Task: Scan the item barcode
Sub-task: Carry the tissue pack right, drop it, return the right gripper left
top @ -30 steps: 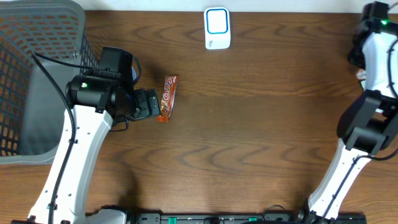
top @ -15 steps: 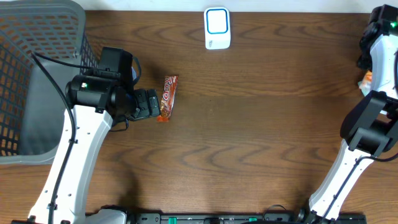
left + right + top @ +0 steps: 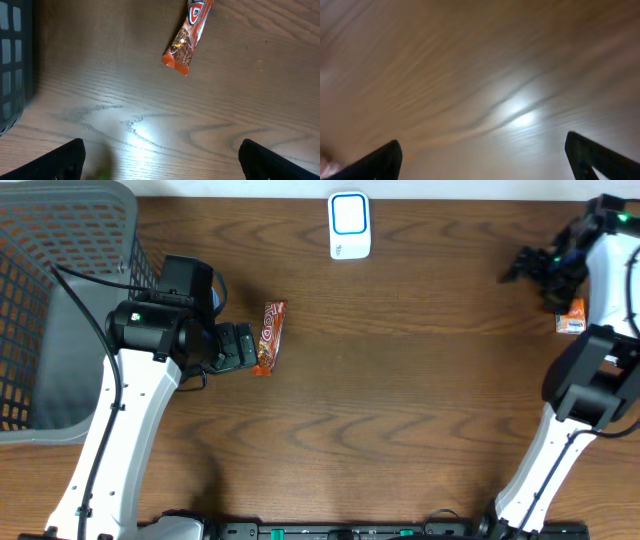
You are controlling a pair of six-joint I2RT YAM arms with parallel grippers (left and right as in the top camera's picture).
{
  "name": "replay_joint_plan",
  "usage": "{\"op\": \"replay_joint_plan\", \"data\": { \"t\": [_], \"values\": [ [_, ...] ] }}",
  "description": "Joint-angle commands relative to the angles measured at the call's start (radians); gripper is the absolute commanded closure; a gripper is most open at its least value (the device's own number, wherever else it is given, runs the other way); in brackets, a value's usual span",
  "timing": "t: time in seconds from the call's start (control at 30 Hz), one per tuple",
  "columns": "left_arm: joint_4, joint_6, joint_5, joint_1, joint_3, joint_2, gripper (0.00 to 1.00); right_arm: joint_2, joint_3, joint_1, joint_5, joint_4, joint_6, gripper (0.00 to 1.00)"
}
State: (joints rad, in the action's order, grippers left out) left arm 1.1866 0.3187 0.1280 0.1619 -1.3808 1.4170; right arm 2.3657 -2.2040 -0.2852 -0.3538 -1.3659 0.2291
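Orange-wrapped and flat on the wooden table (image 3: 400, 400), the snack bar (image 3: 270, 337) is found just ahead of the left gripper (image 3: 162, 161), whose jaws are spread wide and empty, its long axis laid across their closing line, whereas the right gripper (image 3: 518, 266), likewise parted, is held well apart.

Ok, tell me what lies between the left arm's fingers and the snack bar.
Nothing but bare wood. In the left wrist view, only empty table separates the open fingers from the snack bar ahead of them.

Left arm (image 3: 125, 415) forward, left fingers (image 3: 67, 162) wide apart; right arm (image 3: 605, 280) inward, right fingers (image 3: 385, 165) equally wide (blurred view).
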Motion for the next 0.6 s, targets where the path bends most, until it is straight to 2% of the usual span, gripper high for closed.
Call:
{"op": "replay_joint_plan", "data": {
  "t": [0.0, 0.17, 0.4, 0.57],
  "values": [
    [0.005, 0.013, -0.006, 0.001, -0.003, 0.003, 0.02, -0.011, 0.025, 0.103, -0.197, -0.063, -0.018, 0.01],
    [0.005, 0.012, -0.006, 0.001, -0.003, 0.003, 0.02, -0.011, 0.117, 0.272, -0.193, -0.071, -0.036, 0.01],
    [0.005, 0.013, -0.006, 0.001, -0.003, 0.003, 0.02, -0.011, 0.245, 0.519, -0.115, 0.119, -0.035, 0.01],
    [0.005, 0.013, -0.006, 0.001, -0.003, 0.003, 0.02, -0.011, 0.251, 0.623, -0.129, 0.195, 0.069, 0.01]
  ]
}}
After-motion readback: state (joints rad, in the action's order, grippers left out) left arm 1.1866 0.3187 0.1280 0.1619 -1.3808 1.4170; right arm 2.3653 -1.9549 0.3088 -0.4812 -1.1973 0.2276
